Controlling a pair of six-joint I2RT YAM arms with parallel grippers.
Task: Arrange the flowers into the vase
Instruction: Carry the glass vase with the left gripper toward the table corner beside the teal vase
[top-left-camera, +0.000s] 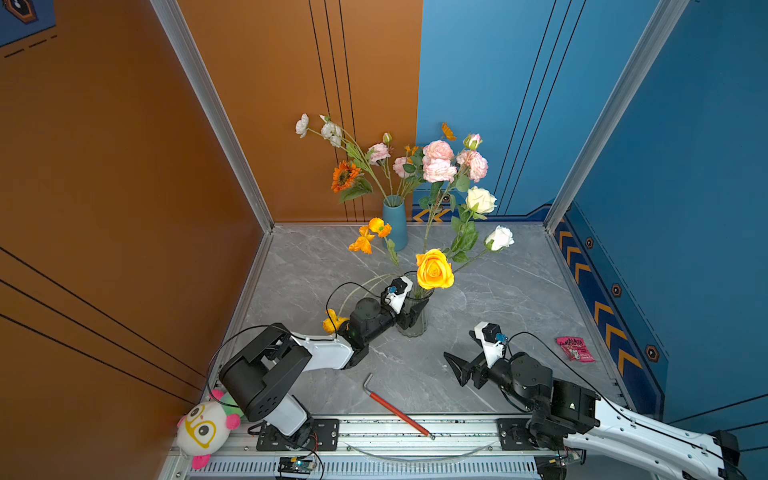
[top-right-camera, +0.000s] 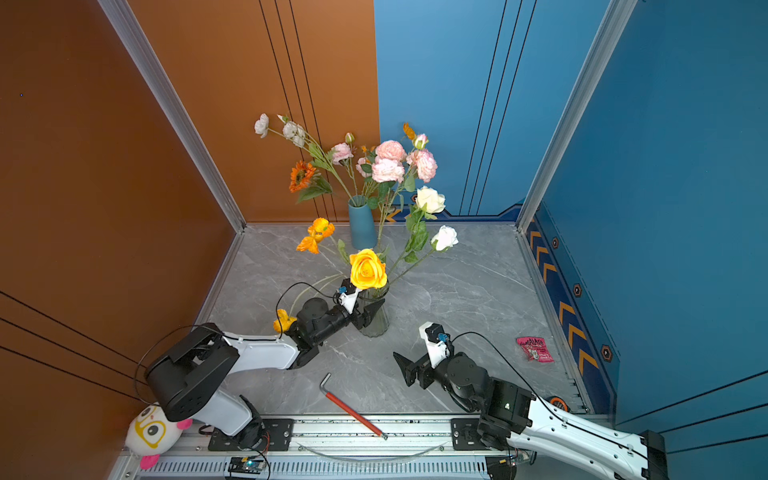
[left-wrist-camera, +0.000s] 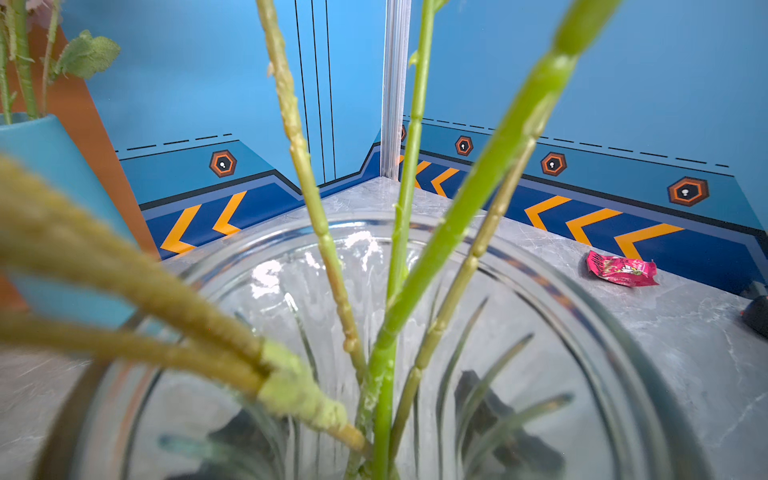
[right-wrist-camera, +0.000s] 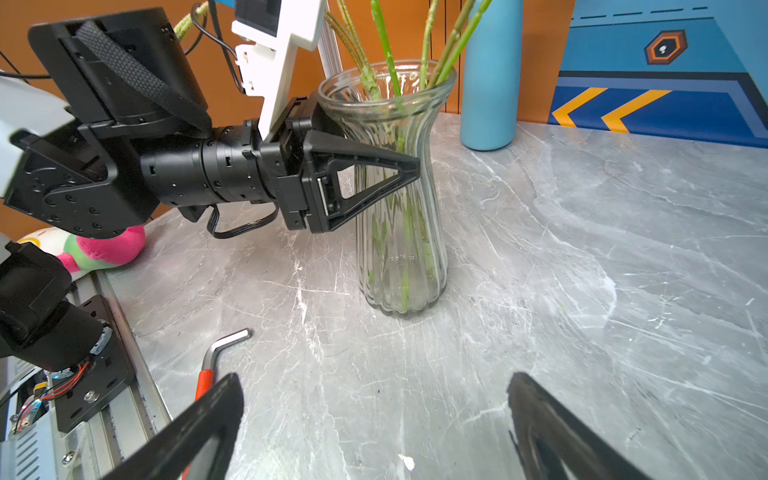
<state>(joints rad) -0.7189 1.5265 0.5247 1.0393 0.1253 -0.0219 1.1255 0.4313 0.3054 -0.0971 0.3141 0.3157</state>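
The left gripper (top-left-camera: 412, 316) clamps the glass vase (top-left-camera: 415, 327) at its narrow waist, mid-frame, apparently steadying it while the flowers (top-left-camera: 434, 270) stand inside; the right gripper (top-left-camera: 454, 369), jaws wide and empty, hovers lower right above the surface (top-left-camera: 519, 299).
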